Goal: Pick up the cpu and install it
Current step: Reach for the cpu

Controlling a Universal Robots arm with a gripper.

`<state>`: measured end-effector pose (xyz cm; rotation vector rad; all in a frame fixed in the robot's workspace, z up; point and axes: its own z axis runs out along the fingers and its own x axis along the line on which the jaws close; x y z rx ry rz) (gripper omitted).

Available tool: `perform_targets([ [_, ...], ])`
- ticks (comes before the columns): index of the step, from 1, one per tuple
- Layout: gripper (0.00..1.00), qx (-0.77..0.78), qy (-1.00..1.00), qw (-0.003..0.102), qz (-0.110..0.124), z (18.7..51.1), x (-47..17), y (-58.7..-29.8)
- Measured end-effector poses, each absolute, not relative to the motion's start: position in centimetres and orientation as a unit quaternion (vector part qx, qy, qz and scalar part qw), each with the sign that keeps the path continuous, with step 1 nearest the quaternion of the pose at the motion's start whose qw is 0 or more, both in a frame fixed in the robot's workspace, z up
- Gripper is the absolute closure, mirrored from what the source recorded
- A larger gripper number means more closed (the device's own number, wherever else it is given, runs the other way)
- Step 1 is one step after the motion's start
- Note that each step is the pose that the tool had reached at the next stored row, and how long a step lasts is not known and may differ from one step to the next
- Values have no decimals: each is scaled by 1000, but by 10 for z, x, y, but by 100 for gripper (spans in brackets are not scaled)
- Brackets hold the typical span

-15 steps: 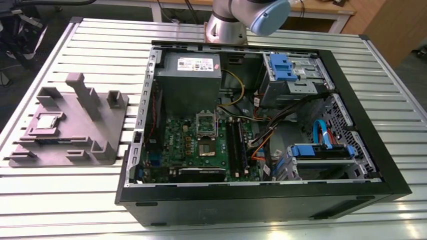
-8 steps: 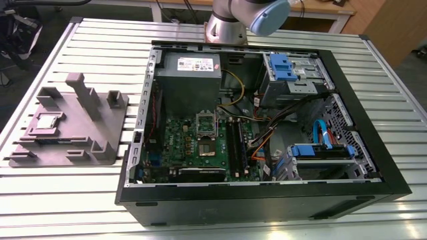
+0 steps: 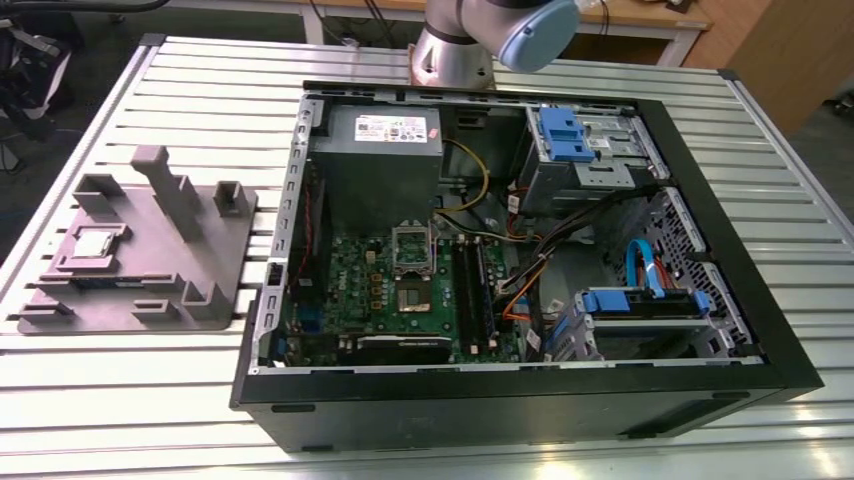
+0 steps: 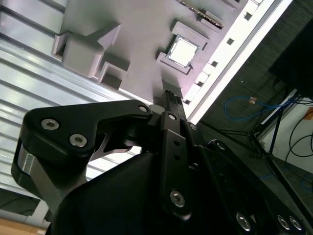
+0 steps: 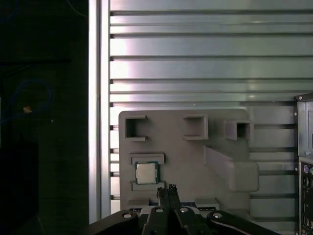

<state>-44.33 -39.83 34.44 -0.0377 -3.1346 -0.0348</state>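
A grey fixture plate (image 3: 140, 300) lay on the slatted metal table (image 3: 120, 400), just beside an open computer case (image 3: 534, 400) whose motherboard (image 3: 350, 275) faced up. Upright blocks (image 3: 167, 195) rose from the plate on the side of the cpu (image 3: 91, 240) toward the case. The cpu sat in a shallow framed recess near the plate's edge at the exterior view's left. In both wrist views the gripper (image 5: 166, 189) (image 4: 169, 95) hung above the plate, apart from the chip, with its fingers drawn together and nothing between them. The cpu (image 5: 146, 173) (image 4: 182, 51) lay flat with its silvery top up. It was square, with no long axis, and its edges ran parallel to the plate's edges.
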Motion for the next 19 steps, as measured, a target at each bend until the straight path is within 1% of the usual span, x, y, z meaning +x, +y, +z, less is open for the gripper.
perform_targets([
  [19, 90, -12, -1000, 3, -11, 342, -469, -398],
])
